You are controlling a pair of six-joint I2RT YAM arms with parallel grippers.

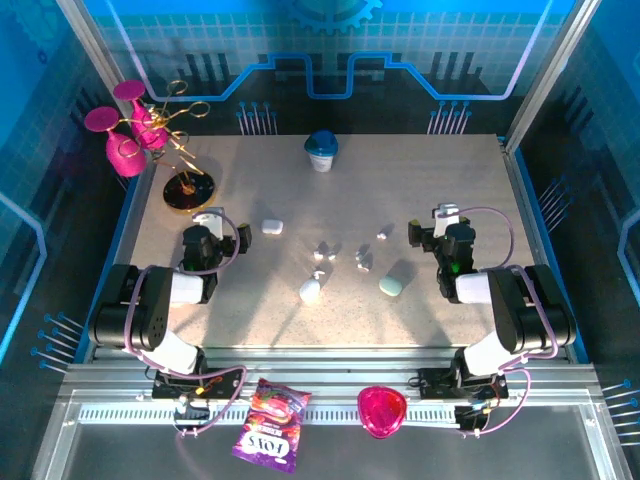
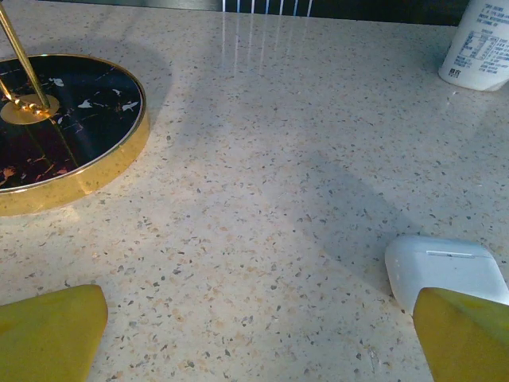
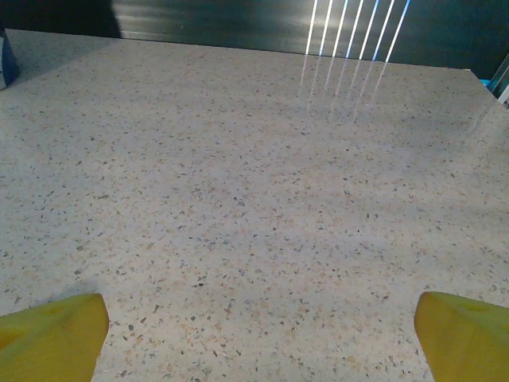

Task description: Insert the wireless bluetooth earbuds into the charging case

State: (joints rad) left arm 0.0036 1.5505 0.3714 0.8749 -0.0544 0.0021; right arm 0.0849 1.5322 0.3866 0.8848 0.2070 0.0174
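Several tiny white-grey earbuds (image 1: 322,250) lie scattered on the speckled table's middle, between my two arms. A white squarish charging case (image 1: 272,226) lies shut left of them; in the left wrist view this case (image 2: 444,269) sits just beyond my right fingertip. A white oval case (image 1: 310,291) and a mint case (image 1: 391,286) lie nearer the front. My left gripper (image 1: 218,232) (image 2: 258,318) is open over bare table. My right gripper (image 1: 438,228) (image 3: 258,318) is open too, right of the earbuds, with bare table between its yellow fingertips (image 3: 56,330).
A gold-rimmed black stand base (image 1: 190,190) (image 2: 71,135) with pink glasses (image 1: 125,150) stands at the back left. A blue-lidded white cup (image 1: 321,150) (image 2: 479,46) stands at the back centre. A candy bag (image 1: 268,425) and a pink object (image 1: 382,410) lie on the front rail.
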